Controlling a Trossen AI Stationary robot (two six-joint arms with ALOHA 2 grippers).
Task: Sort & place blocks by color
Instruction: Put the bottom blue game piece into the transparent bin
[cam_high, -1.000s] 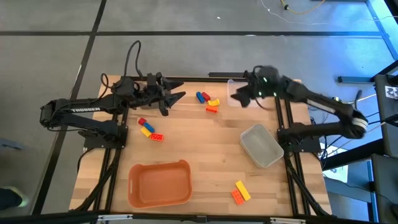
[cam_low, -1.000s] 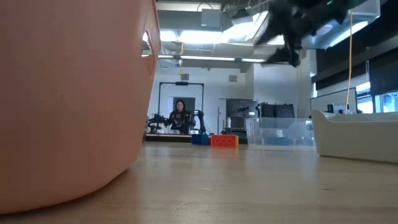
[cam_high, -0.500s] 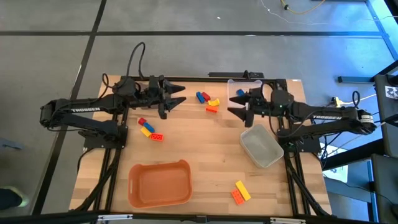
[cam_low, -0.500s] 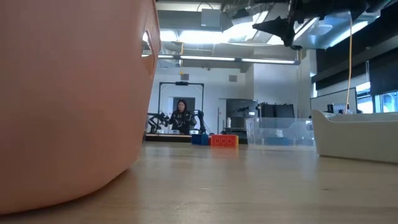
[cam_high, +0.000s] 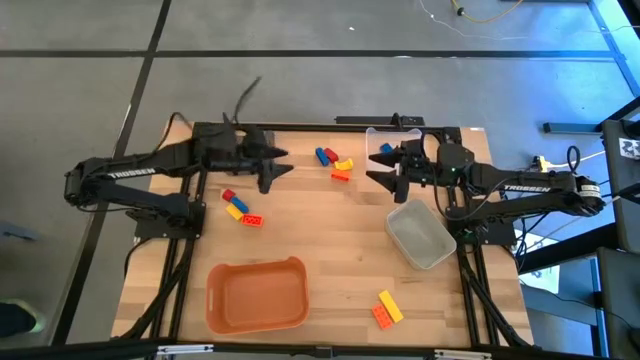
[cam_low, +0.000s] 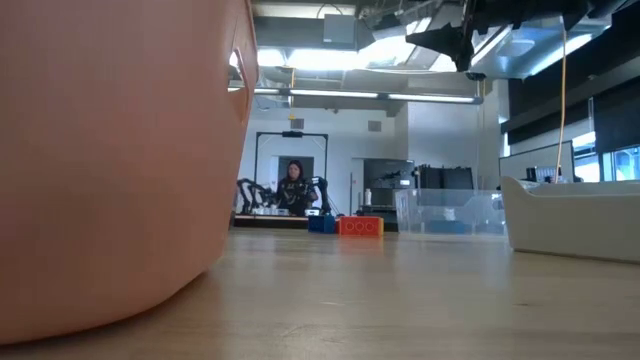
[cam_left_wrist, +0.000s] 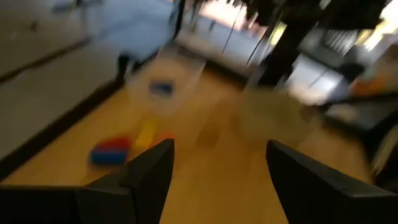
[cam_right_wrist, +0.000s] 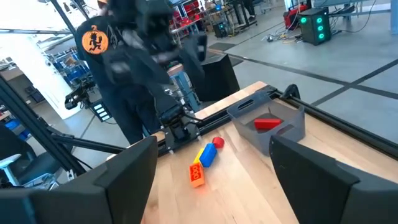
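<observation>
Overhead, both spread, empty end effectors, left (cam_high: 283, 161) and right (cam_high: 375, 166), flank blocks (cam_high: 335, 163).

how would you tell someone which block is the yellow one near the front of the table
Start at the orange bin on the table's near edge, then look to its right, below the grey bin. Two blocks lie there touching: the yellow block is the slanted one, with an orange block at its lower left.

"TROSSEN" on left arm (cam_high: 130, 172), right arm (cam_high: 525, 187)
</observation>
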